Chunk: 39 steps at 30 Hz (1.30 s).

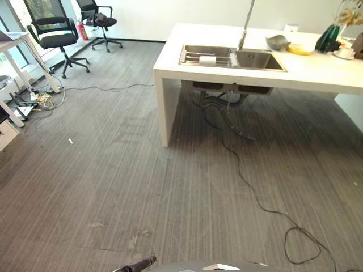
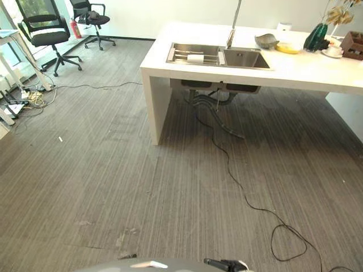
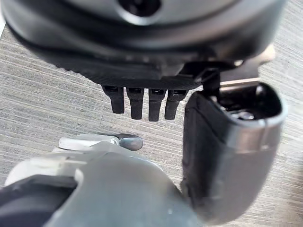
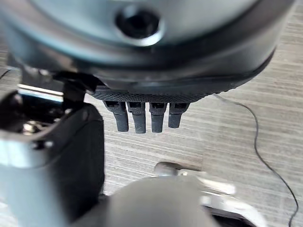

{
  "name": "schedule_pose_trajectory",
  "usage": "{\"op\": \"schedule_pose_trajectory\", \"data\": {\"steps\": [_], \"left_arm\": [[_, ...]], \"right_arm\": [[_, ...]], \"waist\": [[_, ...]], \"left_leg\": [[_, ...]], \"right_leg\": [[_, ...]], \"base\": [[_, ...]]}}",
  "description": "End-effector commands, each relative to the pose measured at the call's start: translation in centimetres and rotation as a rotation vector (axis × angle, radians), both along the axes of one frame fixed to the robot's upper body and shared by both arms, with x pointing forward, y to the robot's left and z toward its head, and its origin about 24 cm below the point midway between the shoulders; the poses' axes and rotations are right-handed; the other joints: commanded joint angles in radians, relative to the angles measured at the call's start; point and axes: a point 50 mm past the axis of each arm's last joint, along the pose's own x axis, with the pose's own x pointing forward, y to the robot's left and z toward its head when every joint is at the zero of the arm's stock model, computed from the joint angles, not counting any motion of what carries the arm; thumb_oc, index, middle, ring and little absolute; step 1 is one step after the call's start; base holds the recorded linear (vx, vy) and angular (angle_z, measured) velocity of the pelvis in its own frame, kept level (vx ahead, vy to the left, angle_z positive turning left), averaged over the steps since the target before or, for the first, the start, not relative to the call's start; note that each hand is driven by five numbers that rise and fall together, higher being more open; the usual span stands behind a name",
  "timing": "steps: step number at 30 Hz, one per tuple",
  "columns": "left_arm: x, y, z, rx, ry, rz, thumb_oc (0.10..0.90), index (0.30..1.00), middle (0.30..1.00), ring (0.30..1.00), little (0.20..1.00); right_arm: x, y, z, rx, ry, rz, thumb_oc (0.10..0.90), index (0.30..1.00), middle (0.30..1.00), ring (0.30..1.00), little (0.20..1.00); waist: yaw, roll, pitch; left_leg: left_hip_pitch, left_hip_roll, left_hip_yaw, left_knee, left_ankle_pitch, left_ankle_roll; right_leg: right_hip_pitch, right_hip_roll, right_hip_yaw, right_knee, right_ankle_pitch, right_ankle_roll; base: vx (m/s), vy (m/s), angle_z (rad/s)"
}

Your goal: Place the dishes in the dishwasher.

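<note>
Across the grey carpet stands a white counter (image 1: 170, 65) with a steel sink (image 1: 258, 59) set into it. A white roll (image 1: 207, 59) lies on the rack in the sink's left basin. Right of the sink sit a grey bowl (image 1: 277, 41) and a yellow plate (image 1: 300, 50), and farther right a cup on a saucer (image 1: 345, 52). My left hand (image 3: 142, 101) hangs over the carpet, fingers straight, holding nothing. My right hand (image 4: 144, 116) hangs the same way, open and empty. Both are far from the counter.
A green vase (image 1: 328, 38) stands at the counter's right end. Two black office chairs (image 1: 54, 31) (image 1: 99, 20) and a white desk (image 1: 14, 42) stand at the far left, with a tangle of cables (image 1: 42, 99) beneath the desk. Wide carpet lies between me and the counter.
</note>
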Motion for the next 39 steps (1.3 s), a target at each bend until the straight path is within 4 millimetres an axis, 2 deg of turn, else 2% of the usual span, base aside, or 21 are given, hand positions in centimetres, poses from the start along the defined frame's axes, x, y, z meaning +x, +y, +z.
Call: {"op": "schedule_pose_trajectory", "data": {"steps": [1, 7, 13, 19, 23, 39], "left_arm": [[5.2, -2.8, 0.5, -0.053, -0.147, -0.073, 0.800, 0.900, 0.900, 0.900, 0.900], [5.2, -2.4, 0.6, -0.027, -0.157, -0.035, 0.800, 0.900, 0.900, 0.900, 0.900], [5.4, -2.3, 0.7, -0.017, -0.187, 0.013, 0.800, 0.900, 0.900, 0.900, 0.900], [6.1, -2.2, 1.0, -0.012, -0.240, 0.041, 0.800, 0.900, 0.900, 0.900, 0.900], [5.8, -2.6, 0.8, -0.018, -0.228, 0.023, 0.800, 0.900, 0.900, 0.900, 0.900], [6.3, -3.4, 0.9, -0.003, -0.230, -0.073, 0.800, 0.900, 0.900, 0.900, 0.900]], "right_arm": [[3.7, 1.1, 0.8, -0.007, -0.119, 0.132, 0.800, 0.900, 0.900, 0.900, 0.900], [3.6, 0.9, 0.8, -0.014, -0.127, 0.079, 0.800, 0.900, 0.900, 0.900, 0.900], [2.0, 0.9, 0.3, 0.014, -0.088, -0.018, 0.800, 0.900, 0.900, 0.900, 0.900], [1.5, 0.6, 0.3, 0.017, -0.092, -0.074, 0.800, 0.900, 0.900, 0.900, 0.900], [1.2, 0.5, 0.2, 0.015, -0.085, -0.090, 0.800, 0.900, 0.900, 0.900, 0.900], [1.6, 0.7, 0.3, 0.015, -0.103, -0.084, 0.800, 0.900, 0.900, 0.900, 0.900]], "waist": [[0.009, -0.020, 0.030], [0.009, -0.018, 0.028], [0.006, -0.015, 0.025], [0.005, -0.016, 0.028], [0.001, -0.016, 0.030], [-0.007, -0.010, 0.032]], "left_leg": [[0.026, -0.022, -0.038, -0.001, -0.034, -0.013], [0.025, -0.021, -0.042, -0.001, -0.033, -0.016], [0.029, -0.022, -0.047, -0.001, -0.034, -0.016], [0.031, -0.024, -0.050, -0.001, -0.037, -0.016], [0.031, -0.023, -0.049, -0.001, -0.037, -0.017], [0.039, -0.020, -0.042, -0.001, -0.040, -0.019]], "right_leg": [[0.024, -0.018, 0.010, 0.020, -0.062, 0.102], [0.027, -0.020, 0.005, 0.017, -0.062, 0.101], [0.033, -0.022, 0.002, 0.017, -0.062, 0.100], [0.034, -0.024, 0.002, 0.018, -0.061, 0.100], [0.034, -0.024, 0.004, 0.018, -0.059, 0.100], [0.036, -0.023, 0.006, 0.016, -0.059, 0.100]], "base": [[-0.01, -0.008, 0.13], [0.00, -0.001, 0.03], [0.00, 0.004, 0.01], [0.00, 0.000, 0.01], [0.00, 0.000, 0.01], [0.00, 0.000, 0.00]]}}
